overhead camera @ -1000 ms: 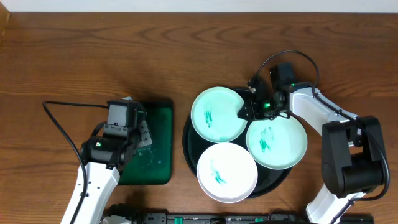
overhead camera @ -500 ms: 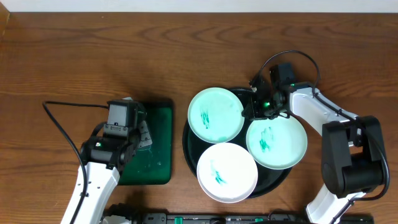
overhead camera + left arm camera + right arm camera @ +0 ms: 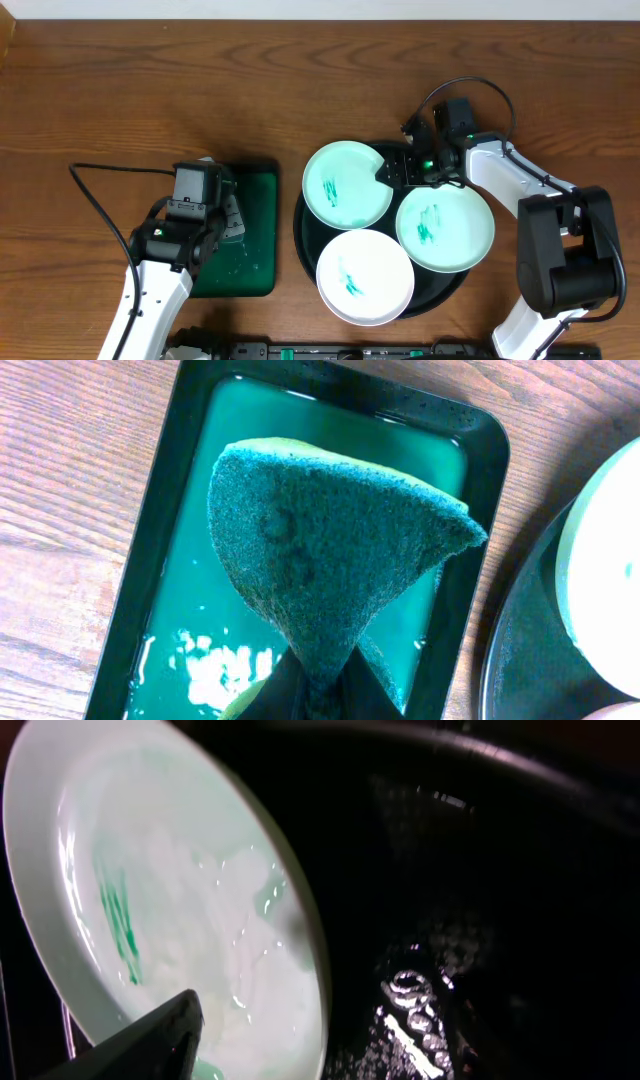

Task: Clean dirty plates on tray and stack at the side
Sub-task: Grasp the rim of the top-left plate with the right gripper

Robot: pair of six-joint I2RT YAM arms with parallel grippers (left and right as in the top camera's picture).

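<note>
Three plates lie in the tray (image 3: 303, 238), filling most of it. The rear plate (image 3: 347, 185) and the right plate (image 3: 445, 227) are pale mint; the front plate (image 3: 365, 276) is whiter. Each has teal scribbles in its centre. The front plate hides the tray's front rim and the right plate hides its right rim. Where the plates' edges meet, we cannot tell which lies over which.

The right gripper (image 3: 388, 172) is at the rear plate's right edge, over bare black tray. Its own camera shows only one finger (image 3: 150, 1038), dark and blurred, at the plate's lower edge. The other finger is out of frame, but the jaws stand wide open and do not grip the plate. In that close view the plate looks wet and glossy, its green marks are streaky, and most of the tray beside it is lost in darkness apart from bright glints.

To the left, well apart from the plates, the left gripper (image 3: 315, 698) is clamped on a sponge (image 3: 330, 560). The sponge is pinched into a cone, rough dark green face toward the camera, with a pale layer along its top edge. The fingers are barely visible beneath it. It hangs over the green tray (image 3: 260, 250), which holds what looks like shallow liquid with glare on it. Both trays sit on the wooden table (image 3: 200, 80).
</note>
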